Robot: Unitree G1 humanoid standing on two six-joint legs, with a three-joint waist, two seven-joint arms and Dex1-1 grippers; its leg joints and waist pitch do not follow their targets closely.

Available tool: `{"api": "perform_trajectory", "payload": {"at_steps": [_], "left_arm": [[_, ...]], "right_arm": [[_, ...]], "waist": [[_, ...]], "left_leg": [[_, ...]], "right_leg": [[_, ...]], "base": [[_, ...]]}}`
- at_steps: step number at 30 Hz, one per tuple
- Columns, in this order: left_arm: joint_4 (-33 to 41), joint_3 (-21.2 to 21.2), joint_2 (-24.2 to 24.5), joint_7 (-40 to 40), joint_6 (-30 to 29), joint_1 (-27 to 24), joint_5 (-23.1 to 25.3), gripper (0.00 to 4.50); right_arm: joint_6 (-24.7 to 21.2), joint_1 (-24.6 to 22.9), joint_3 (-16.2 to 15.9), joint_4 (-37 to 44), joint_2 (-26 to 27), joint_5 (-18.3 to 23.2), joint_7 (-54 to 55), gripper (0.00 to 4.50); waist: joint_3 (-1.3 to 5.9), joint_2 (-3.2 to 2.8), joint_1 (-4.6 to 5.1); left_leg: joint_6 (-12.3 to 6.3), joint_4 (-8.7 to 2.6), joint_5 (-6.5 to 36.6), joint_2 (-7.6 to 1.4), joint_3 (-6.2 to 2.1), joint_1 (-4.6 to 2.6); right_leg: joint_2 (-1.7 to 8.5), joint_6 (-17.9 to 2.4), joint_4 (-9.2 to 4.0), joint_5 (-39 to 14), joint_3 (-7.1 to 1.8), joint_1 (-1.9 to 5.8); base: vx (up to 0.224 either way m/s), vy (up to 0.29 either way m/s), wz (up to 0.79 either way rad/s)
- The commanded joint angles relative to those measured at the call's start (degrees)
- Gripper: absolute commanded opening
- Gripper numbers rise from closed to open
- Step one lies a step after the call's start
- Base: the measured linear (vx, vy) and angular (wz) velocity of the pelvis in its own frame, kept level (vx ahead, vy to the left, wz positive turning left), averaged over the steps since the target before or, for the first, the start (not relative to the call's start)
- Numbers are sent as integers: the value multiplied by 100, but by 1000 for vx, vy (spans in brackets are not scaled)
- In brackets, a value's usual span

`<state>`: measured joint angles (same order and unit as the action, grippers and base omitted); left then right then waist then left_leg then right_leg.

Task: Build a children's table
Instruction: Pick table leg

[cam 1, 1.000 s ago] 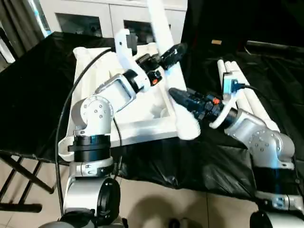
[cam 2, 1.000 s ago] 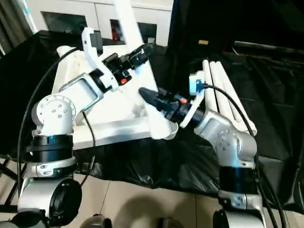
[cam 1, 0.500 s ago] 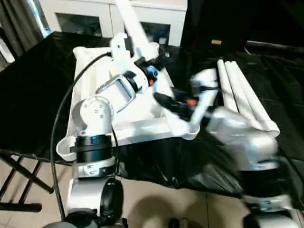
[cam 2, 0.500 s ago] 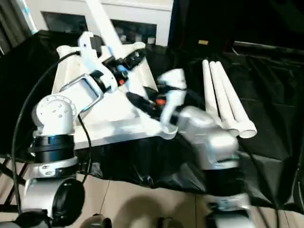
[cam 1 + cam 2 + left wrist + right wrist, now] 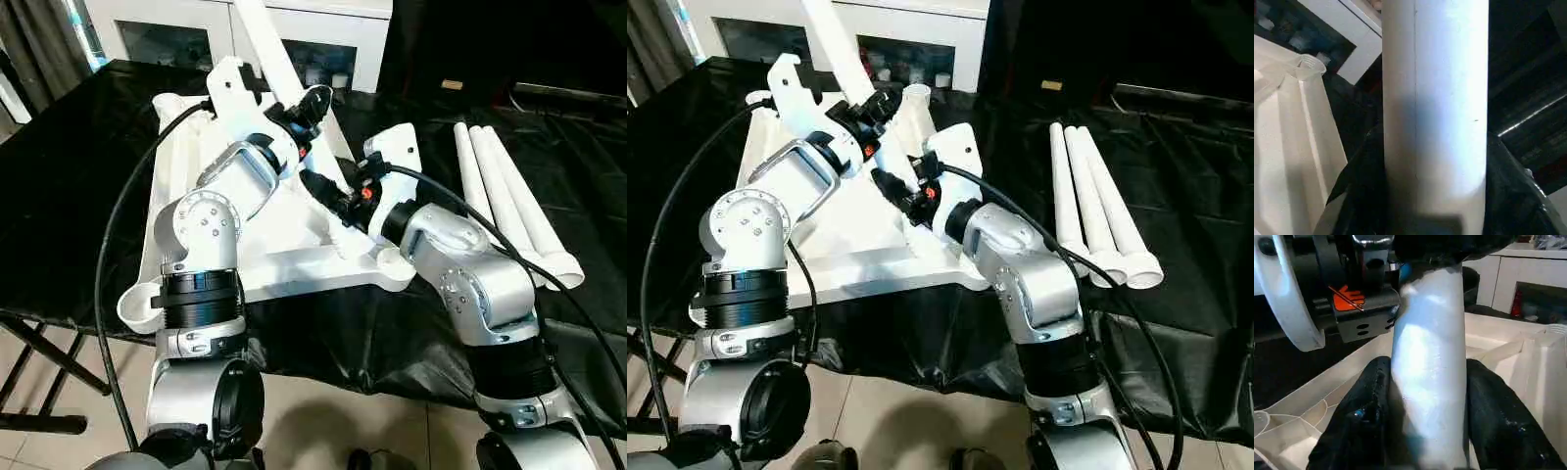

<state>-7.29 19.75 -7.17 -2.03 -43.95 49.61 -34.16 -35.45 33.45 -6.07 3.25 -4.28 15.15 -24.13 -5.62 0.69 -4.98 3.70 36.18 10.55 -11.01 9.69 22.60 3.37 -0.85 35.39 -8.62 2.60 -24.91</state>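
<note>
1. White ribbed rectangular plastic tabletop with round corner sockets (image 5: 274,264): upside down on the large black-draped table (image 5: 69,186), ribs and sockets facing up, presumably so that legs can be pushed in from above. Near corner sockets projecting past the table's front edge.

2. Long white tapered plastic tube leg (image 5: 257,29): held over the tabletop, slanting up and away toward the white glass-door cabinet (image 5: 323,24), lower end down among the ribs by the right-hand side of the top. Whether that end sits in a socket: cannot tell, hidden behind the arms.

3. Left hand (image 5: 312,101): two black fingers clamped on the leg partway up (in the left wrist view, tube between dark pads on both sides). Likely the steering grip, setting the leg's angle.

4. Right hand (image 5: 1422,431): black fingers (image 5: 1366,416) closed around the same leg lower down, just above the ribbed underside. Likely the guiding grip, keeping the lower end aimed at its seat.

5. Three spare white tube legs (image 5: 509,191): side by side on the black cloth to the right of the tabletop, well apart from both hands, wide open ends toward the robot. Untouched, evidently stock for later sockets.

6. Progress, judged: first leg in hand, none visibly seated; early stage.
</note>
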Motion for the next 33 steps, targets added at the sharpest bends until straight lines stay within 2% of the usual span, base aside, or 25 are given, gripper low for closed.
{"api": "perform_trajectory", "payload": {"at_steps": [1, 8, 9, 11, 13, 16, 19, 20, 21, 23, 24, 26, 28, 31, 33], "left_arm": [[44, -209, -63, 26, -15, -48, -20, 199], [64, -347, 86, 262, -3, -112, 41, 183], [62, -397, 156, 344, 6, -119, 75, 183], [59, -494, 323, 562, 2, -129, 109, 183], [54, -561, 430, 698, -3, -133, 127, 183], [165, -997, 855, 1417, -6, -173, 224, 183], [157, -1080, 984, 1731, 8, -139, 176, 183], [158, -1084, 992, 1752, 7, -137, 170, 183], [291, -1212, 1170, 2327, -89, -131, -49, 183], [404, -1278, 1255, 2670, -117, -138, -213, 183], [458, -1291, 1281, 2829, -135, -134, -314, 183], [529, -1299, 1322, 3025, -225, -120, -472, 183], [617, -1352, 1386, 3264, -272, -136, -596, 183], [710, -1396, 1430, 3556, -301, -151, -755, 183], [734, -1385, 1425, 3894, -451, -145, -997, 183]], "right_arm": [[110, 160, -102, 245, 10, 67, -69, 184], [2, 159, -72, 324, 29, 165, -176, 184], [-44, 161, -47, 323, 18, 217, -204, 240], [-184, 180, 33, 324, -4, 374, -287, 254], [-281, 198, 93, 332, -17, 480, -336, 260], [-675, 281, 283, 364, -327, 785, -667, 294], [-907, 327, 395, 380, -576, 1009, -971, 303], [-922, 330, 402, 381, -590, 1025, -990, 327], [-1215, 387, 544, 401, -918, 1365, -1434, 336], [-1350, 444, 627, 352, -1083, 1544, -1670, 345], [-1429, 487, 685, 297, -1165, 1641, -1790, 345], [-1521, 573, 731, 166, -1249, 1692, -1870, 376], [-1593, 627, 742, 73, -1328, 1750, -1972, 385], [-1749, 683, 752, -27, -1444, 1899, -2178, 416], [-1907, 663, 645, -41, -1700, 2215, -2844, 419]], "waist": [[602, 28, 16], [603, 23, 13], [602, 22, 18], [602, -1, 21], [603, 3, 22], [600, -13, 20], [608, -19, 22], [606, -21, 7], [608, -18, 0], [613, -20, -19], [617, -16, -12], [609, -16, 2], [601, -3, 9], [598, 0, 0], [596, 51, 6]], "left_leg": [[-97, -401, 585, -102, -17, -85], [-74, -401, 608, -98, -20, -91], [-66, -403, 605, -100, -21, -89], [-67, -405, 611, -95, -20, -95], [-49, -406, 648, -100, -20, -99], [-32, -414, 654, -103, -21, -114], [-17, -402, 610, -101, -18, -107], [-21, -402, 607, -107, -13, -115], [-20, -397, 607, -103, -10, -117], [-29, -397, 616, -105, -10, -123], [-37, -395, 590, -109, -12, -103], [-34, -390, 641, -113, -3, -100], [-27, -389, 689, -97, 0, -90], [-1, -383, 759, -101, 5, -114], [-24, -384, 784, -93, 10, -100]], "right_leg": [[339, -908, -376, -1021, -210, 416], [337, -830, -387, -1169, -206, 407], [335, -820, -383, -1186, -206, 406], [327, -804, -384, -1189, -209, 399], [328, -803, -385, -1204, -209, 400], [323, -784, -388, -1234, -211, 395], [327, -859, -364, -1109, -213, 412], [331, -878, -373, -1123, -215, 409], [331, -901, -370, -1122, -217, 417], [332, -915, -364, -1129, -217, 424], [339, -1014, -343, -1031, -214, 434], [341, -1100, -351, -1045, -212, 421], [345, -1080, -365, -1227, -208, 435], [343, -1028, -403, -1488, -209, 421], [334, -970, -410, -1590, -198, 442]], "base": [[0, 0, 0], [0, 0, 0], [0, 0, 0], [0, 0, 0], [0, 0, 0], [0, 0, 0], [0, 0, 0], [0, 0, 0], [0, 0, 0], [0, 0, 0], [0, 0, 0], [0, 0, 0], [0, 0, 0], [0, 0, 0], [0, 0, 0]]}}
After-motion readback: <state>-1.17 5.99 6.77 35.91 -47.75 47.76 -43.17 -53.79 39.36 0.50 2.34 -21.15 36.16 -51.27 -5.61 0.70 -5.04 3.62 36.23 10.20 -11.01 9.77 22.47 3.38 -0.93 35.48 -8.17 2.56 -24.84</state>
